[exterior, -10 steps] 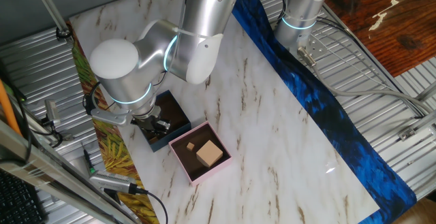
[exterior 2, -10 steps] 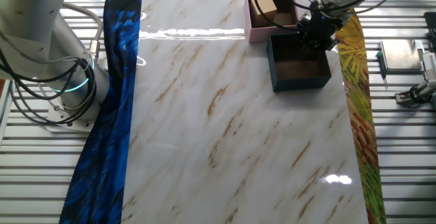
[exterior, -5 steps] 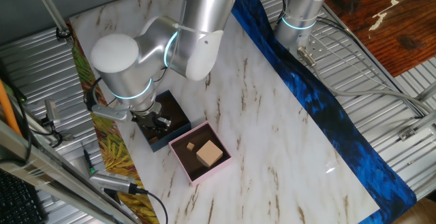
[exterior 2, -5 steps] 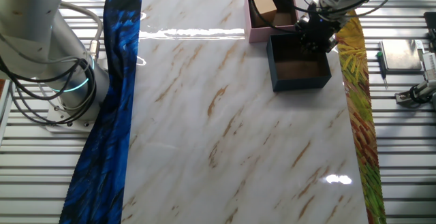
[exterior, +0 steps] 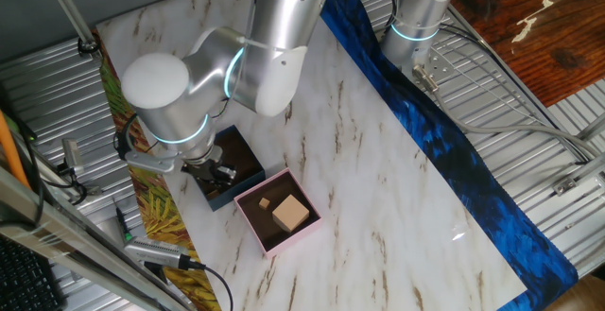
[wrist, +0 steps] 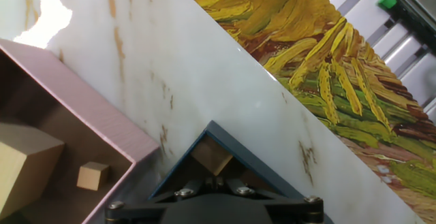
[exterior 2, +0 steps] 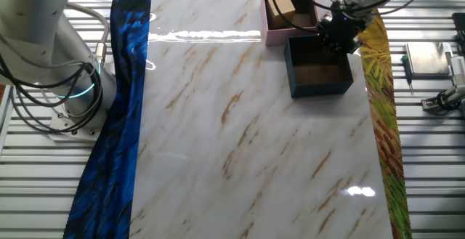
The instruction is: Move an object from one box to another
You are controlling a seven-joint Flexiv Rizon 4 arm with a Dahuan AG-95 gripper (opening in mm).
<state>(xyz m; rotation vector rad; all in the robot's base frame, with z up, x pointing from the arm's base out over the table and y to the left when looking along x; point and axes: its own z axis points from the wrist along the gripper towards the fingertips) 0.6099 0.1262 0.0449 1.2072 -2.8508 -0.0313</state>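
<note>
Gripper: I see my gripper (exterior 2: 336, 37) low over the corner of the blue box (exterior 2: 318, 68) that sits nearest the pink box (exterior 2: 289, 14). In the hand view its black fingers show along the bottom edge; the fingertips are close together, but I cannot tell whether it is holding something.

Block to move: straight ahead of the hand, tucked into that corner of the blue box, lies a small wooden block (wrist: 212, 157). It reads as sitting against the two walls that meet there. I judge this to be the thing I am meant to carry across.

Key relation: the block is directly below and ahead of the fingers, in line with them, not off to a side. The corner walls crowd it on two sides, so I expect the fingers need to come down on the open sides.

Long axis: the block looks roughly cubic; I can pick out no long axis.

Pink box: just beside the blue box, their near walls close together or touching; I cannot tell which. It already holds a large wooden block (exterior: 290, 214) and a small cube (exterior: 266, 202), with bare brown floor around them.

Direction of the carry: from the block's corner, the pink box is the next thing over, a short sideways hop across the two walls.

Beyond: marble table (exterior 2: 247, 137), then the yellow patterned cloth (wrist: 327, 67) at its edge.
</note>
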